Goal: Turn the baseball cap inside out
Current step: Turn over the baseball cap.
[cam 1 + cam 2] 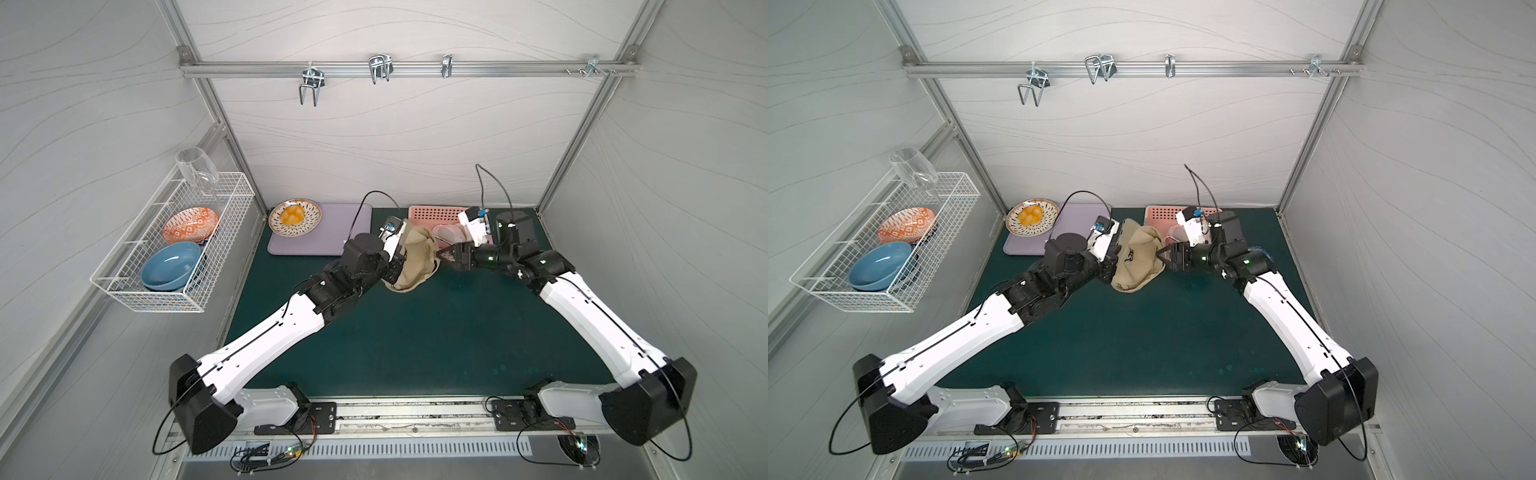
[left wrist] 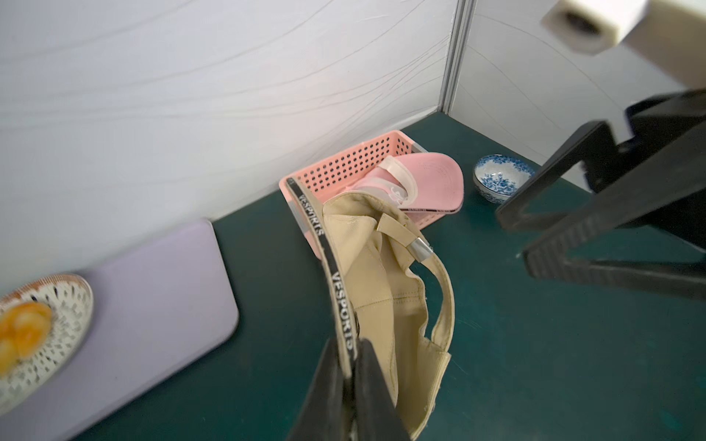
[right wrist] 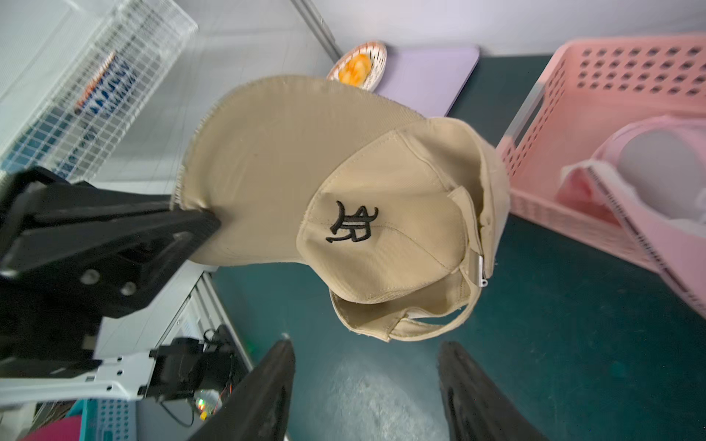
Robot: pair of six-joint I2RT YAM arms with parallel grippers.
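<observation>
left gripper (image 2: pixel 349 357) carries everything here: its jaws are pressed together on the edge of the brim (image 3: pixel 267 160), so the tan cap (image 3: pixel 393 183) hangs clear of the green mat (image 1: pixel 415 332), between my two arms and near the pink basket (image 3: pixel 611 76). i grip the stiff brim because it does not fold, which leaves the soft crown (image 3: pixel 389 236) free to dangle and be worked. my right gripper (image 3: pixel 366 345) has its jaws apart and holds nothing; it sits just beside the back strap (image 3: pixel 428 324), on the far side of the cap from my left. the stitched logo (image 3: pixel 353 227) faces outward, so i judge the crown has not been turned yet. from here my open hand could take the rim by the strap or push the crown through the opening, with the left as the anchor. the risk i see is the limp cloth sliding away rather than turning.
</observation>
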